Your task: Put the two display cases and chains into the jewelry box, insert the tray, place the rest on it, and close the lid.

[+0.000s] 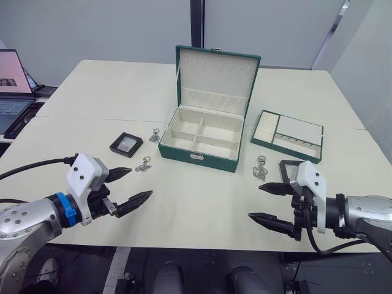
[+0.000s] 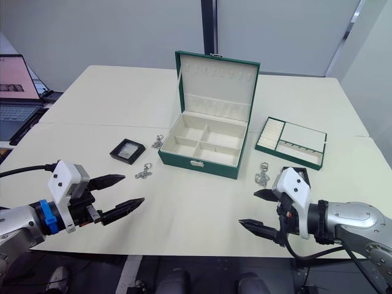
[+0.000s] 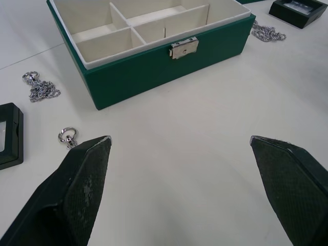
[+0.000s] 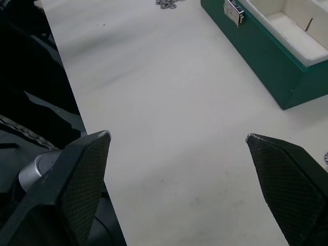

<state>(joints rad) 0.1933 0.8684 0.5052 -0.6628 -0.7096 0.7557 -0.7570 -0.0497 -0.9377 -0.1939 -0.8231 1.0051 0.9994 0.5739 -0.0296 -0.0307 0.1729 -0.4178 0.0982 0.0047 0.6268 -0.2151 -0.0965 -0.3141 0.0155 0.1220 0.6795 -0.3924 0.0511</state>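
The dark green jewelry box [image 1: 197, 154] stands mid-table with its lid [image 1: 215, 76] upright and its cream compartments empty. The tray [image 1: 288, 135] lies to its right. One display case [image 1: 126, 144] rests left of the box, and the other [image 2: 301, 174] sits half hidden behind my right gripper. Chains lie at the box's left corner [image 1: 154, 135], in front of the left case [image 1: 143, 165], and right of the box [image 1: 260, 169]. My left gripper [image 1: 139, 184] hovers open near the front left. My right gripper [image 1: 255, 201] is open at the front right. Both are empty.
A laptop [image 1: 12, 86] sits on a side desk at the far left. The table's front edge [image 1: 196, 246] runs just below both grippers. A seam [image 1: 92, 118] crosses the table behind the box.
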